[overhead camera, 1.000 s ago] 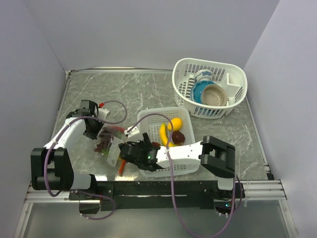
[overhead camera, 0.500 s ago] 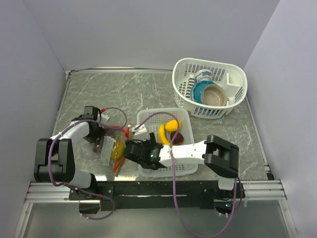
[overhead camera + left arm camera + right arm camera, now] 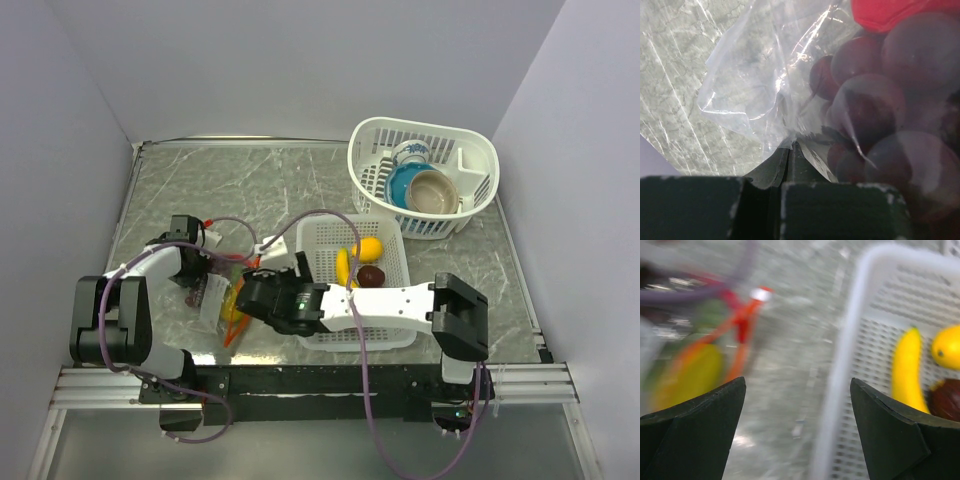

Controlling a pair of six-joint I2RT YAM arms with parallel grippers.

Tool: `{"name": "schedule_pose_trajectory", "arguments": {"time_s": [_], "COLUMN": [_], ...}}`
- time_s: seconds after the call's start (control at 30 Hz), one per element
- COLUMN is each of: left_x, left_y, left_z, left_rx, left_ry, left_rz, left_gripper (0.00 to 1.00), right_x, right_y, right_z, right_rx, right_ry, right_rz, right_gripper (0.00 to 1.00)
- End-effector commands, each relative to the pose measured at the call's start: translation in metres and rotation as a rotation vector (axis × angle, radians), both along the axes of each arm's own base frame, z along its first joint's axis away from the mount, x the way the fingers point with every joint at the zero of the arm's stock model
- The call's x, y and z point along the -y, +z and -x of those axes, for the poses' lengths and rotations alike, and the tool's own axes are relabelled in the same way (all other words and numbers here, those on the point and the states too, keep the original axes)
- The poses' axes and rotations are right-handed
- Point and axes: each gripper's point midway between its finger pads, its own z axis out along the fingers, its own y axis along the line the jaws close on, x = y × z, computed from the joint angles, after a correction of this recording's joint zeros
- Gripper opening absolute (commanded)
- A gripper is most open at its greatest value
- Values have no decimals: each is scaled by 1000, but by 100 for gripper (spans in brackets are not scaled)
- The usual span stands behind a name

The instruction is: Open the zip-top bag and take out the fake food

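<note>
Marbled tabletop (image 3: pixel 250 180), zip-top bag (image 3: pixel 212 298), zipper edge toward white basket (image 3: pixel 403 272), left jaws pinching its plastic, right jaws wide apart

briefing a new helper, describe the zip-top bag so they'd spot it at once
On the grey marbled table, look at the near left, just left of the rectangular white basket. The zip-top bag is there: the only clear, crinkly thing, with an orange-red zipper strip and purple grapes inside.
</note>
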Motion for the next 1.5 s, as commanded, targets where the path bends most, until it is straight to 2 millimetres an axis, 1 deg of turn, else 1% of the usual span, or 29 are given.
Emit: {"name": "schedule_pose_trajectory", "arguments": {"time_s": [0.0, 0.07, 0.1, 0.13, 0.2, 0.23, 0.33, 0.4, 0.43, 0.5, 0.63, 0.67, 0.7, 0.87, 0.9, 1.07, 1.1, 1.17, 1.27, 1.3, 1.47], "left_x": [-5, -10, -11, -12, -12, -17, -18, -18, -19, -20, -18, -18, -17, -15, -15, -14, -13, -13, -12, -13, -8], "left_y": [-5, -9, -11, -13, -19, -21, -28, -32, -33, -36, -37, -36, -36, -32, -31, -30, -29, -27, -24, -23, -19], "left_z": [1, 5, 4, 5, 6, 8, 11, 12, 12, 14, 16, 14, 15, 12, 11, 9, 9, 7, 6, 6, 2], "left_rx": [5, -3, 1, -5, -21, -26, -43, -49, -51, -59, -69, -65, -66, -65, -62, -66, -67, -61, -60, -58, -58], "left_ry": [-2, -6, -6, -7, -12, 9, 15, 19, 20, 16, 16, 15, 14, 12, 13, 13, 13, 9, 9, 10, 8], "left_rz": [-18, -42, -47, -52, -50, -46, -36, -34, -36, -40, -30, -29, -26, -16, -14, -4, 0, 1, 3, 4, 28], "left_gripper": [1, 1, 1, 1, 1, 1, 1, 1, 1, 1, 1, 1, 1, 1, 1, 1, 1, 1, 1, 1, 1], "right_x": [-37, -47, -52, -53, -61, -63, -70, -77, -79, -85, -95, -99, -102, -117, -121, -130, -135, -134, -142, -144, -161], "right_y": [27, 12, 9, -4, -13, -23, -34, -31, -34, -33, -39, -38, -42, -51, -56, -68, -72, -78, -82, -87, -89], "right_z": [14, 20, 20, 21, 24, 23, 23, 23, 23, 21, 18, 17, 17, 15, 15, 4, 2, -5, -5, -5, 4], "right_rx": [58, 34, 35, 28, 18, 10, 4, 3, 2, 3, -9, -7, -10, -8, -10, -20, -26, -39, -59, -70, -91], "right_ry": [103, 151, 162, 174, 210, 217, 242, 258, 262, 276, 306, 315, 328, 372, 377, 375, 378, 365, 401, 415, 498], "right_rz": [-57, -38, -53, -29, -29, -11, 4, -4, 2, -2, 12, 2, 7, 21, 29, 48, 50, 63, 48, 50, 21], "right_gripper": [93, 93, 93, 93, 93, 93, 94, 94, 94, 94, 98, 98, 100, 100, 100, 100, 100, 100, 100, 100, 100]}}
